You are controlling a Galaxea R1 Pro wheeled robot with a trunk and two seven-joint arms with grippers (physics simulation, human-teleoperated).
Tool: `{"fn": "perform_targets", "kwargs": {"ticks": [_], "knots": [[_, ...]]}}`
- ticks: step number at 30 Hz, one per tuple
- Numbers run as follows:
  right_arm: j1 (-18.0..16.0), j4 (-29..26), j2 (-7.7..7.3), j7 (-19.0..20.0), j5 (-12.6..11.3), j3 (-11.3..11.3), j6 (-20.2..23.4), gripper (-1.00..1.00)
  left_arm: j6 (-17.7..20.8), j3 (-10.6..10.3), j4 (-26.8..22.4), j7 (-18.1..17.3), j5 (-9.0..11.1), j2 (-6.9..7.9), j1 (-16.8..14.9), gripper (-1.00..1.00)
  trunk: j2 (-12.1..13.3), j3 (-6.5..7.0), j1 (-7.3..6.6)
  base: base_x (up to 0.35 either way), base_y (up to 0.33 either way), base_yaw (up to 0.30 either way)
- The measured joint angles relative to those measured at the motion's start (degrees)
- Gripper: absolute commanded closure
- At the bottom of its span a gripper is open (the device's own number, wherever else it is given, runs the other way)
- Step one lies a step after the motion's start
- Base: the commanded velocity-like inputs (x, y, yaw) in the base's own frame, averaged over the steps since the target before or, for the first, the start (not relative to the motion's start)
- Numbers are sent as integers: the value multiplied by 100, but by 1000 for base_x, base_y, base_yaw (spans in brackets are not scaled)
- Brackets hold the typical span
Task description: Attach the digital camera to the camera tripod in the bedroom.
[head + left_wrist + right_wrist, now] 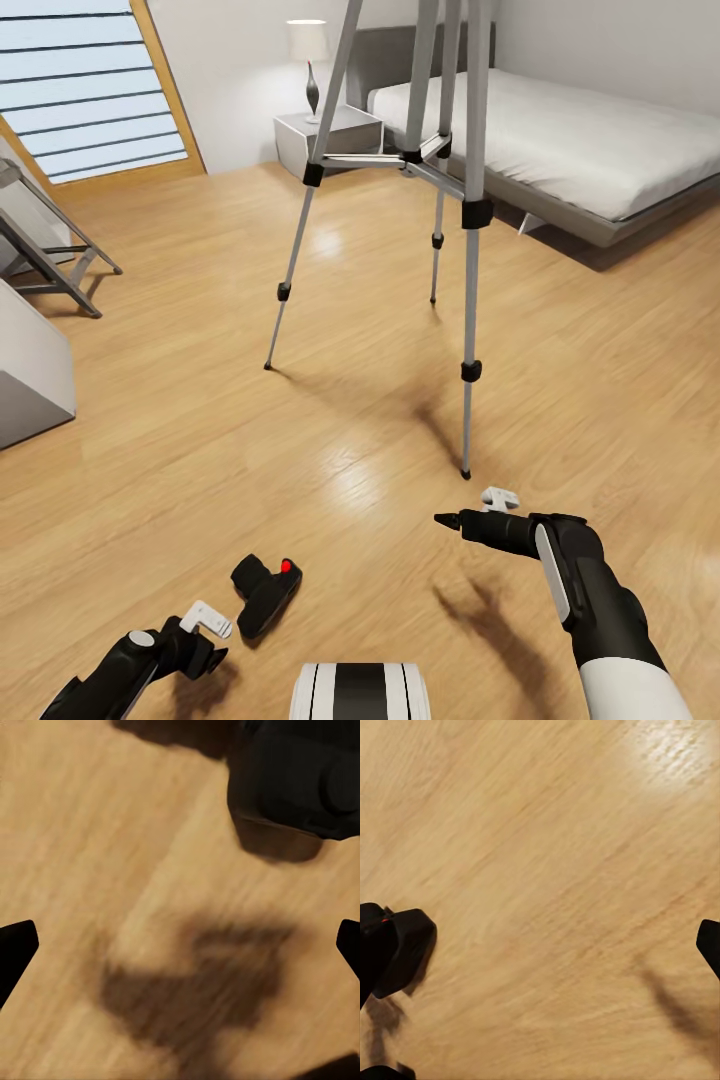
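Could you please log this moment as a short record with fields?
place: bedroom, wood floor
digital camera: lying on the floor, apart from the tripod
camera tripod: standing ahead, near the bed
left gripper: open, beside the camera, holding nothing
right gripper: open, above bare floor, near the closest tripod foot
attached: not yet

Black digital camera [265, 594] on wood floor, silver camera tripod [440, 170] standing beyond

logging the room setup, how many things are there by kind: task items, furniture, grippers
Task items: 2 (small boxy black camera with red button, tall silver-legged tripod)
Furniture: 5 (low grey bed, grey nightstand, white-shaded table lamp, folding chair, white cabinet)
Grippers: 2 (left gripper, right gripper)
Total: 9
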Motion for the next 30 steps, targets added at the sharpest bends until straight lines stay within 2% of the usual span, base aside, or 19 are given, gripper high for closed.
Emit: {"fn": "perform_targets", "kwargs": {"ticks": [7, 15, 24, 30], "knots": [[0, 0, -7, 0, -6, 0, 0, -100, 3, -54, -145, -7, -47, -29, 0, -100, 0, 0, 0, 0, 0, 0], [0, 0, -8, 0, -1, 0, 0, -100, 10, -108, -594, -22, -81, -58, 0, -100, 0, 0, 0, 0, 0, 0], [0, 0, -8, 7, 0, 0, 0, -100, -40, -277, -640, -19, -112, -130, 1, -100, 0, 0, 0, 0, 0, 0], [0, 0, -8, 5, 0, 0, 0, -100, -59, -307, -616, -20, -120, -131, 0, -100, 0, 0, 0, 0, 0, 0]]}}
